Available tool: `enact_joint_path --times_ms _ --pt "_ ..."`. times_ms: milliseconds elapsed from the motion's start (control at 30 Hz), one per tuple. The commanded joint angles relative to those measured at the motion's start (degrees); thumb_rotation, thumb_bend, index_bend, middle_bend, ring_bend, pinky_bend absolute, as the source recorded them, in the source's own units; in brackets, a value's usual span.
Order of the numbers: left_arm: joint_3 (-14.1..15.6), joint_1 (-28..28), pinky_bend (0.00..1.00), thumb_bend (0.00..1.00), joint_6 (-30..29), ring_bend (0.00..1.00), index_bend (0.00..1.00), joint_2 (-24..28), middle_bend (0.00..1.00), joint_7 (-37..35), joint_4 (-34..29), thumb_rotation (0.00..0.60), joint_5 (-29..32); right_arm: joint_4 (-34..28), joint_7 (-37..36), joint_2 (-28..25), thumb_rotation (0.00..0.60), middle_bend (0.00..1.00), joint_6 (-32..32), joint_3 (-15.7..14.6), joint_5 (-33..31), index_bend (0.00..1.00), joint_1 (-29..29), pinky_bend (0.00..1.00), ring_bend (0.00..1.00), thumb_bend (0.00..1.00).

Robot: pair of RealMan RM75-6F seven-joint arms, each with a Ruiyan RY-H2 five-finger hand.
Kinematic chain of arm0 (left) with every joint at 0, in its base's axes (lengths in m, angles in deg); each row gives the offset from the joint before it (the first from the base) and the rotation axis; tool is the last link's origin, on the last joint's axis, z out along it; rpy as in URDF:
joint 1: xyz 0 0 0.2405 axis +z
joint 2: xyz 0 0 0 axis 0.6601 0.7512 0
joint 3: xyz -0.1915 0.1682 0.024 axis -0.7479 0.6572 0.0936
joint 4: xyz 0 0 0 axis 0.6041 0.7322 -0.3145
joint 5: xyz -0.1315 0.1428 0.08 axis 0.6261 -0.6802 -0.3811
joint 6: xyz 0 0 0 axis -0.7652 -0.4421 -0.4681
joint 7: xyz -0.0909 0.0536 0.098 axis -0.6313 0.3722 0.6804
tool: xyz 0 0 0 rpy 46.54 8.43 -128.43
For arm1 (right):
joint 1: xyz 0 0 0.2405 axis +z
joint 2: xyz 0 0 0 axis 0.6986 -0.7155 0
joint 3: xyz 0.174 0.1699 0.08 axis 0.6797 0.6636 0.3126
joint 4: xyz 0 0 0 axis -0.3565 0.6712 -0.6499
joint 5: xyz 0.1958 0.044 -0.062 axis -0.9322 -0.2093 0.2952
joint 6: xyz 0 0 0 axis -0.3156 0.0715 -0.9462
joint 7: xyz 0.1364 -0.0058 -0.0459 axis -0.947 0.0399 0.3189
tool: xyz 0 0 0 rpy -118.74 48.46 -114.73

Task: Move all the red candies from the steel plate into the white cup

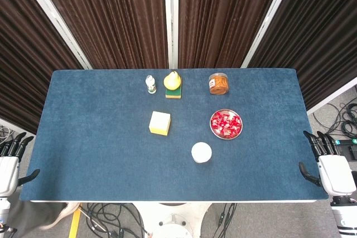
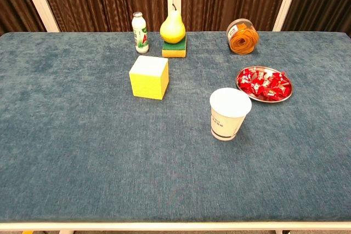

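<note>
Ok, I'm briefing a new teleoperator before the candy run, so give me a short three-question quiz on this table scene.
1. True or false: the red candies all lie on the steel plate, and none shows in the white cup.
2. What does the pear stand on? A) the yellow block B) a green and yellow sponge C) the bare cloth
3. Which hand sits nearer the steel plate, left hand or right hand?

Key: 1 true. 2 B, the sponge. 3 the right hand; both hands rest off the table edges with fingers apart, holding nothing.
</note>
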State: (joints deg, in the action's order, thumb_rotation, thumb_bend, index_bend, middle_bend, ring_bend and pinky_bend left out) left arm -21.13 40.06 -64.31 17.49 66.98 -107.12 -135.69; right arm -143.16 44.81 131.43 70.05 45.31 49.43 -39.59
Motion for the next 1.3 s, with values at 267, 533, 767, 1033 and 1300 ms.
enact_joint_path --times_ms 267,533,767,1033,1300 --pt "0.26 -0.20 0.20 0.00 0.59 0.21 0.22 -0.01 0.21 0.36 -0.27 0.600 -0.02 -0.09 0.54 -0.17 0.600 0.14 -0.90 0.24 -0.33 0.02 0.50 0.00 0.00 0.34" --pt "0.21 -0.29 0.20 0.00 0.46 0.21 0.22 -0.13 0.21 0.18 -0.29 0.600 -0.18 -1.90 7.90 0.09 0.600 0.41 -6.72 4.79 -3.13 0.16 6.76 0.38 0.36 0.29" --pt "0.45 0.46 0.20 0.00 -0.18 0.21 0.22 -0.12 0.21 -0.16 -0.30 0.600 0.25 1.00 13.06 5.24 0.600 0.84 -19.78 8.69 -10.03 0.38 16.69 0.87 0.84 0.20" --pt "0.55 0.94 0.20 0.00 -0.70 0.21 0.22 -0.18 0.21 -0.32 -0.38 0.600 0.32 12.67 16.14 15.24 0.600 0.99 -33.12 8.79 -18.81 0.45 25.19 1.00 1.00 0.33" --pt "0.47 0.93 0.20 0.00 -0.61 0.21 0.22 -0.21 0.21 -0.22 -0.24 0.600 0.37 20.24 18.73 23.08 0.600 0.99 -37.88 8.84 -23.97 0.45 29.86 1.00 1.00 0.33"
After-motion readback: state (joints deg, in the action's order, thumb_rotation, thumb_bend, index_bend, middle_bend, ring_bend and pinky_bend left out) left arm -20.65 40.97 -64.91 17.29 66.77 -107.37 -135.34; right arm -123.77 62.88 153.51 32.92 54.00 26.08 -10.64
